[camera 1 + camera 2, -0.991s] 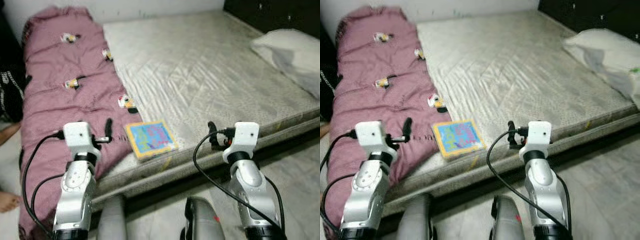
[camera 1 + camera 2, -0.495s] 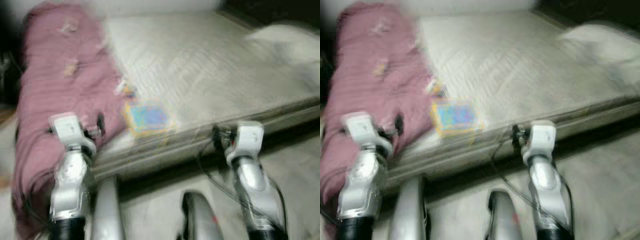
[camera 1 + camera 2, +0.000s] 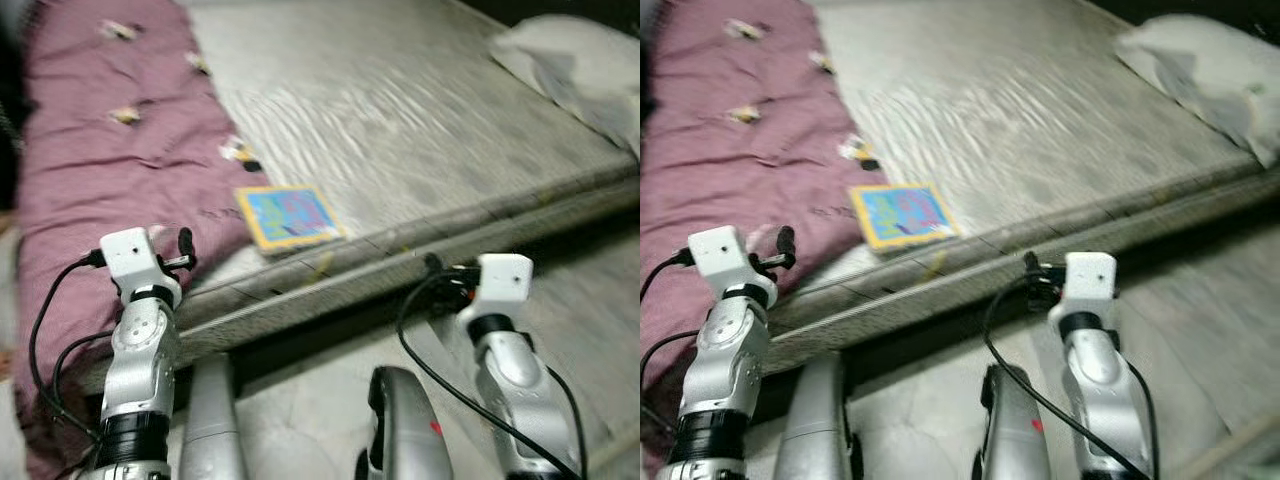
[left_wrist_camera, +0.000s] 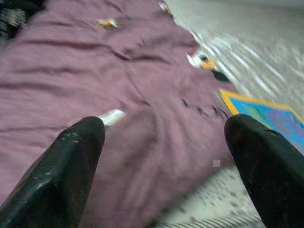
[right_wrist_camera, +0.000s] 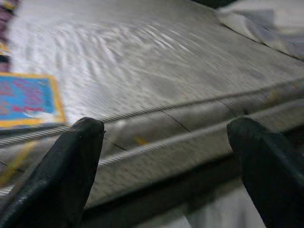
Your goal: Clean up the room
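Left claw (image 4: 161, 156): released, fingers (image 4: 71, 166) spread wide, nothing between them. Raised at the near left corner of the bed, over the edge of the quilt (image 3: 100, 150). Aimed along the quilt, with the book (image 3: 288, 217) off to the right, seen past the right finger in the left wrist view.

Right claw (image 5: 166, 161): released, fingers (image 5: 71, 166) wide apart, nothing gripped. Held in front of the bed's near side, above the level of the mattress (image 3: 400, 110) top, aimed at the mattress edge. Floor (image 3: 590, 300) beneath.

Book: flat on the mattress, close to the near edge, just right of the quilt border and possibly touching it. Cover up, blue with a yellow border. Roughly rectangular; long axis runs from the near edge toward the far side of the bed, turned slightly so the far end leans left. Between the two claws in the eye views, nearer the left one, apart from both.

Quilt: mauve, spread along the left part of the bed, draped over the near edge, small printed patches (image 3: 240, 153) scattered on it.

Pillow (image 3: 575, 60): white, at the far right of the mattress, well apart from the book.

Eye views slightly blurred.
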Motion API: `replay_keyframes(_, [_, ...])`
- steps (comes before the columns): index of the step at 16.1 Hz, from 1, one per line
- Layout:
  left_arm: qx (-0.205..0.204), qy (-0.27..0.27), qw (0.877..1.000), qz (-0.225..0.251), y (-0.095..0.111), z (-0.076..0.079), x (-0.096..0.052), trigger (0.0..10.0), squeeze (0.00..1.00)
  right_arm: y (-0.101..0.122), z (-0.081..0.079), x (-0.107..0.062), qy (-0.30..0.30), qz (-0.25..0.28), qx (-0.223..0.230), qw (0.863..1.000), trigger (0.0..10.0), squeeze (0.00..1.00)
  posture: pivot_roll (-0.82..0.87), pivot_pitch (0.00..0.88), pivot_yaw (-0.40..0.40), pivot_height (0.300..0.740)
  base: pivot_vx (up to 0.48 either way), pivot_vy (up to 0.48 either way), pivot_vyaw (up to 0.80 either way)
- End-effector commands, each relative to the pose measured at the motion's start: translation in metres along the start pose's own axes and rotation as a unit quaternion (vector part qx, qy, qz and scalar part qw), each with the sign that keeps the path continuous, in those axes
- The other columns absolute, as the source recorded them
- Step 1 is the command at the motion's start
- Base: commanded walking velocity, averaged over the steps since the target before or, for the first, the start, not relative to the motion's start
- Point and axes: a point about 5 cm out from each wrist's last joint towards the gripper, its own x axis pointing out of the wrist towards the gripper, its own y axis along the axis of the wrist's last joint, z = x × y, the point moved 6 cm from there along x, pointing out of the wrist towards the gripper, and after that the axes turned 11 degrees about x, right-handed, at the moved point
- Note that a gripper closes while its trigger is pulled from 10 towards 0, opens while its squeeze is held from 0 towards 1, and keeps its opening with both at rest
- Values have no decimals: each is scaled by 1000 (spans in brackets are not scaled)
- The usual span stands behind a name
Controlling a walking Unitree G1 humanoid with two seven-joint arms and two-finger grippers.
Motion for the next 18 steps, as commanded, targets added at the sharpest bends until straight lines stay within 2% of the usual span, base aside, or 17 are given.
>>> replay_keyframes(1, [6,-1,1000,-4,0,3,4,10000,0,8,7,-7,-5,6,-5,1000,10000,0,-91,121,-37,520,0,0,0])
replay_keyframes(2, [4,-2,1000,-5,0,4,5,10000,0,9,9,-8,-6,6,-6,1000,10000,0,-95,124,-37,520,0,0,0])
replay_keyframes(5, [3,-43,999,-5,2,26,17,10000,0,10,21,-18,-19,-2,-19,1000,10000,0,-127,145,-43,520,0,0,0])
replay_keyframes(11, [-20,-86,996,-13,4,58,32,10000,0,19,23,-40,-19,-15,-15,1000,10000,0,-188,194,-41,520,0,0,0])
replay_keyframes(14, [-78,-92,992,-38,-3,69,33,10000,0,22,28,-49,-24,-20,-21,999,10000,0,-207,211,-38,520,0,0,0])
replay_keyframes(15, [-82,-96,991,-36,-3,72,34,10000,0,23,19,-51,5,-28,-12,1000,10000,0,-212,216,-40,520,0,0,0])
replay_keyframes(17, [-100,-96,989,-41,-4,72,38,10000,0,26,-23,-58,110,-47,36,992,10000,0,-223,216,-37,520,0,0,0])
replay_keyframes(18, [-112,-95,988,-43,-3,71,40,10000,0,32,-36,-62,142,-50,56,987,10000,0,-223,216,-37,520,0,0,0])
